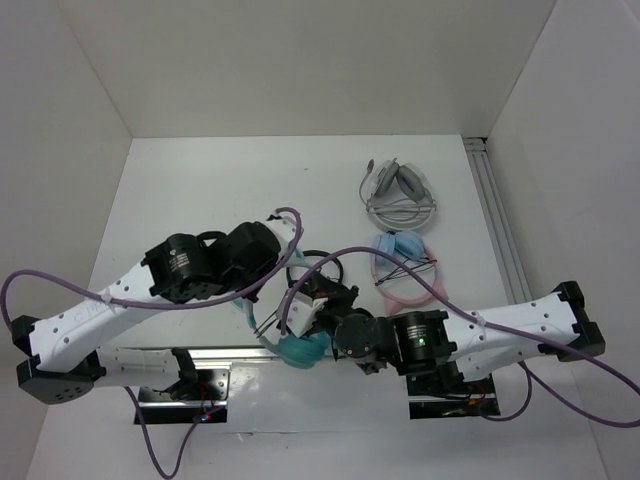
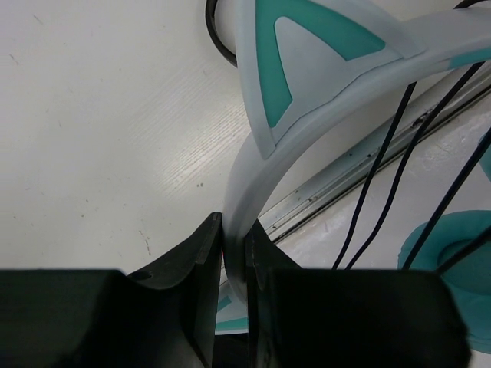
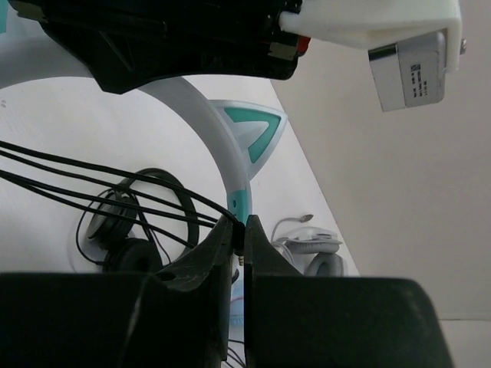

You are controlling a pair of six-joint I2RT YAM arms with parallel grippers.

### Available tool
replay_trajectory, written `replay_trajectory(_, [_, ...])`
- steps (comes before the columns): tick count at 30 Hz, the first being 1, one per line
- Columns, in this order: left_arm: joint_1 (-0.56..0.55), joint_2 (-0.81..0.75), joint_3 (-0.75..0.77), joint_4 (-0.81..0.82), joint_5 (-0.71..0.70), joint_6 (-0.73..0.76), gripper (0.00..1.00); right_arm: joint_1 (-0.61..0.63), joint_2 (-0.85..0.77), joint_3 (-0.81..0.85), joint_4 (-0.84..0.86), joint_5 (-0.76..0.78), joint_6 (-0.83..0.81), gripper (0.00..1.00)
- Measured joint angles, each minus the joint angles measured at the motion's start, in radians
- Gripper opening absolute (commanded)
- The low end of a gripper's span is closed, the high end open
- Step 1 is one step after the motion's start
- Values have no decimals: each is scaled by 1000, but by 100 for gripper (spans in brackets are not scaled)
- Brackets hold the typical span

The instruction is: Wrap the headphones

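The teal headphones hang between my two grippers near the table's front edge; one teal cup shows in the top view. My left gripper is shut on the white headband, just below a pointed cat ear. Several strands of thin dark cable run across the band towards a teal cup. My right gripper is shut on the plug end of the cable, right beside the headband and the other cat ear. In the top view the left gripper and right gripper are close together.
A pink cat-ear pair with blue cups and a grey pair lie at the back right. A small black pair lies just behind the grippers, also in the right wrist view. A metal rail runs along the right edge.
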Motion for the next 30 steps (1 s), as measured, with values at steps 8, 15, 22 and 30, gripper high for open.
replay_trajectory(8, [1,114,201,-93,-54,0,0,-127,-34,-19,0,-25,9,12])
replay_trajectory(15, [1,124,225,-79,-71,-4,0,-163,-89,-21,3,-73,27,23])
replay_trajectory(22, [1,124,225,-91,-71,-3,0,-178,-98,-26,5,-73,32,35])
replay_trajectory(30, [18,134,225,-74,-66,-3,0,-219,-129,-30,13,-87,41,53])
